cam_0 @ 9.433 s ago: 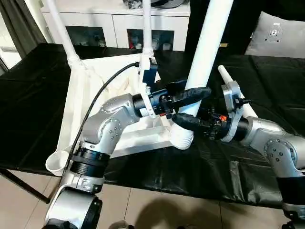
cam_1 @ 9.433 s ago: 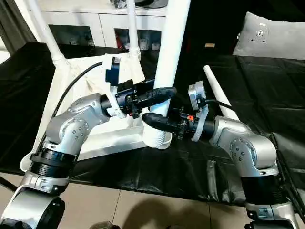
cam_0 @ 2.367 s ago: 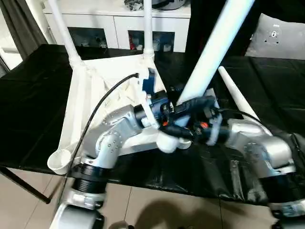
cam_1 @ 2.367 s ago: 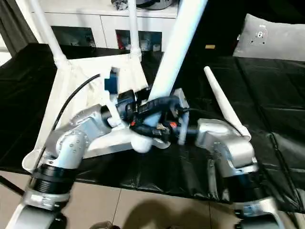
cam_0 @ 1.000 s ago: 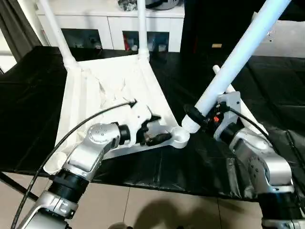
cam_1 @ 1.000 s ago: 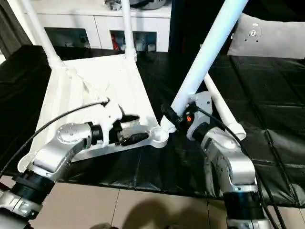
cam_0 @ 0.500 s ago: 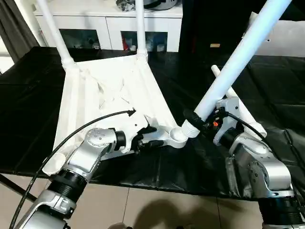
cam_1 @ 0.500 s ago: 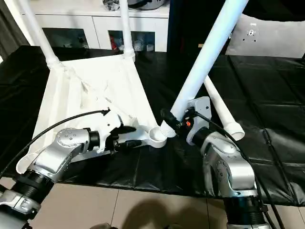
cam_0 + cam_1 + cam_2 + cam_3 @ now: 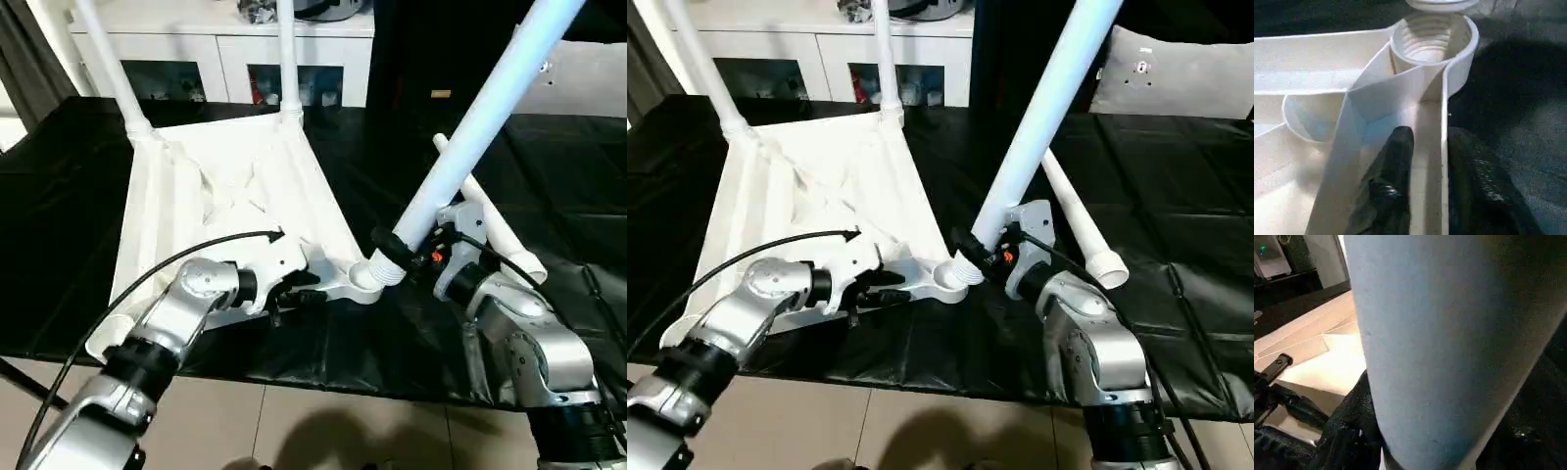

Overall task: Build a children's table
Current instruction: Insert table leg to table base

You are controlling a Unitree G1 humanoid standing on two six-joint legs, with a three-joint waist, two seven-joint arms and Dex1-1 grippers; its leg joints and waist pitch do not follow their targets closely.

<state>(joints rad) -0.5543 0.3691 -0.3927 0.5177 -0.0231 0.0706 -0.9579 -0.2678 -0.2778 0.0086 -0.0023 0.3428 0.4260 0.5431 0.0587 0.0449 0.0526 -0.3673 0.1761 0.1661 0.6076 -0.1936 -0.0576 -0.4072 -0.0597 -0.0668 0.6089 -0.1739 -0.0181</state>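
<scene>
The children's table top (image 9: 225, 186) lies upside down on a black-covered table, ribs up. Two white legs (image 9: 108, 69) (image 9: 287, 59) stand upright in its far corner sockets. My right gripper (image 9: 392, 245) is shut on a third leg (image 9: 470, 127), which leans up to the right. Its threaded lower end sits at the mouth of the near right corner socket (image 9: 364, 279), tilted. My left gripper (image 9: 299, 284) clamps the top's near rim just beside that socket (image 9: 1432, 34), one finger (image 9: 1396, 161) on either side of the rim wall. A loose leg (image 9: 490, 220) lies behind my right arm.
A white cabinet (image 9: 225, 49) stands behind the table and a grey cushion (image 9: 588, 88) lies at the back right. A black cable (image 9: 167, 269) arcs over my left forearm. The table's front edge (image 9: 323, 377) runs just below both grippers.
My left gripper has closed onto the table top's near rim beside the socket. The held leg's lower end has shifted slightly left, closer onto the socket mouth.
</scene>
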